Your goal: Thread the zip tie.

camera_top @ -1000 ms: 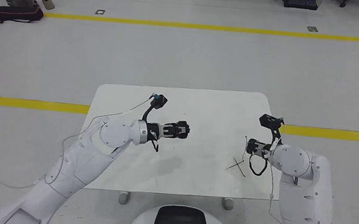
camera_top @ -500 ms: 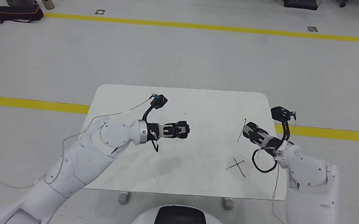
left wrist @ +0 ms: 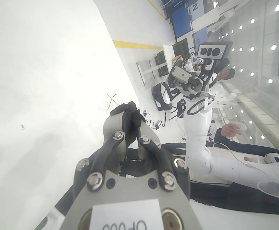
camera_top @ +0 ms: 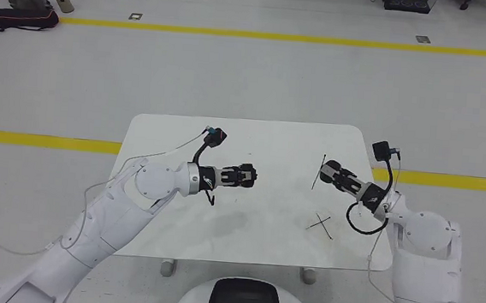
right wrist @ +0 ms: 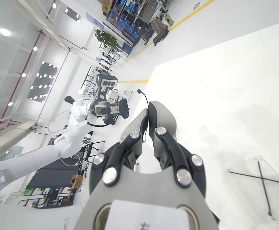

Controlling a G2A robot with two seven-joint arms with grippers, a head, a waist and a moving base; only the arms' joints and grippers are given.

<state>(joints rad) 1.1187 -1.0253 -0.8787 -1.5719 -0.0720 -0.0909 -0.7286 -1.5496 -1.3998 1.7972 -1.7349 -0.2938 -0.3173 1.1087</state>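
My right gripper (camera_top: 328,170) is over the right part of the white table (camera_top: 184,138), shut on a thin black zip tie (camera_top: 323,160). In the right wrist view the zip tie (right wrist: 145,98) sticks out past the pressed-together fingertips of the right gripper (right wrist: 148,109), its head at the free end. My left gripper (camera_top: 250,173) hovers near the table's middle, shut, with nothing visible between its pads (left wrist: 128,111). The two grippers face each other with a gap between them.
Two more black zip ties (camera_top: 321,225) lie crossed on the table near its front right; they also show as crossed ties (right wrist: 261,176) and crossed ties (left wrist: 112,100) in the wrist views. The table edge runs close behind the right gripper.
The right gripper has carried the zip tie away from the crossed ties, toward the back and the table's middle. The left arm has kept still.
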